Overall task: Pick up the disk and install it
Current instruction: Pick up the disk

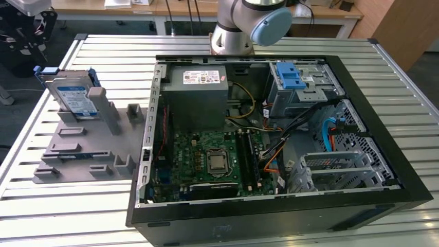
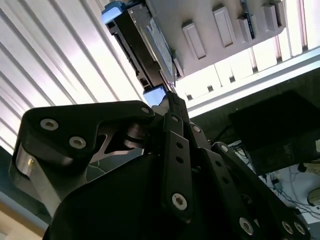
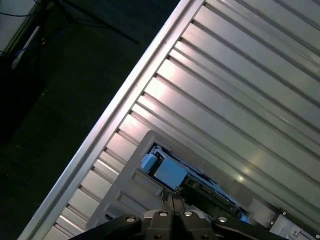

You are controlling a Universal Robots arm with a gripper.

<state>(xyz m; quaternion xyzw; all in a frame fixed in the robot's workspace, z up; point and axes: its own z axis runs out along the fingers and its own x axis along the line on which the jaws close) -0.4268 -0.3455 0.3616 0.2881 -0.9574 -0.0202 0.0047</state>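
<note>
**Spotter:** Where's the disk right now?

**Operator:** I have the disk [image 1: 74, 98] standing on edge in the grey fixture [image 1: 89, 149] on the slatted table [image 1: 41, 206]. That's at the exterior view's left, beside the open computer case [image 1: 274, 218]. Nothing touches it there.

**Spotter:** And the tool?

**Operator:** In the first wrist view the gripper [image 3: 172, 199] points toward the disk's upper edge. Its fingers are pressed together with nothing between them, so I read it as closed and empty. The second wrist view agrees.

**Spotter:** What worries you?

**Operator:** That closure, first. Brought down like this, I reckon the tips would strike the blue rail [image 2: 114, 14] instead of straddling the body. That could knock the disk over or jam it in its slot. I also can't judge from the wrist views how far the tips are from the rail. And the disk seems to lean a little in the fixture, so an off-centre grip might let it swing or slip.

**Spotter:** And at the case?

**Operator:** The drive cage [image 1: 302, 87] under the blue latch [image 1: 291, 76] has cables [image 1: 328, 123] bunched just beside it. I think a tilted disk could catch the cage's edge or snag them.
</note>
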